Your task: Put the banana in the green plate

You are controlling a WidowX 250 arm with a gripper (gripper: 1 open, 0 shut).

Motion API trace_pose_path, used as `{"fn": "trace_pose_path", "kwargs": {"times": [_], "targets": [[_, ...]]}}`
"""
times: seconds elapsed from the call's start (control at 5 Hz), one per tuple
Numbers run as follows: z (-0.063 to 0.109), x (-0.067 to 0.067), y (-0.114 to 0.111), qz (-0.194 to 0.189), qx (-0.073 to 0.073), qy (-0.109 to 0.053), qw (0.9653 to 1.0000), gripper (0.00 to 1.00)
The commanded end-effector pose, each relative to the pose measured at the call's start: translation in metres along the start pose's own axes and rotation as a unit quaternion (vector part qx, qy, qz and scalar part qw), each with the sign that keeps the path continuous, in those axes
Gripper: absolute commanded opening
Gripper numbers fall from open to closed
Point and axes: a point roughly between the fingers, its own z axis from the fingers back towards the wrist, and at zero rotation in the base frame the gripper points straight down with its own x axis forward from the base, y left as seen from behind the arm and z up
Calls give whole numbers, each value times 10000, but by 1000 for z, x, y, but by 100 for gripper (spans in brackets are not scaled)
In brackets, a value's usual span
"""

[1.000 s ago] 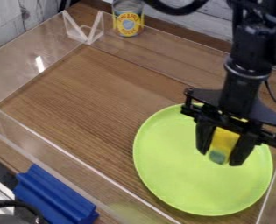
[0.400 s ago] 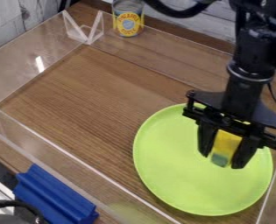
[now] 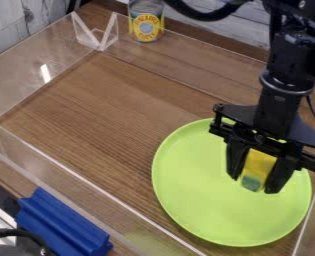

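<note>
The green plate [image 3: 200, 195] lies on the wooden table at the lower right. Over its right half stands my gripper [image 3: 256, 179], pointing straight down with its black fingers shut on the banana [image 3: 257, 168]. The banana is small and yellow with a green end showing at the bottom, just above or touching the plate surface. The fingers hide its sides.
A yellow-labelled can [image 3: 146, 22] stands at the back of the table, beside a clear plastic stand [image 3: 93, 32]. A clear acrylic wall [image 3: 26, 150] runs along the left side. A blue object [image 3: 60, 228] lies at the bottom left corner.
</note>
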Motion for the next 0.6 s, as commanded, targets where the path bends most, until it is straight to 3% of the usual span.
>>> {"fn": "trace_pose_path", "kwargs": {"times": [0.0, 0.4], "targets": [[10, 4, -7, -67, -108, -166, 9998, 0], [9, 5, -6, -100, -83, -125, 9998, 0]]}}
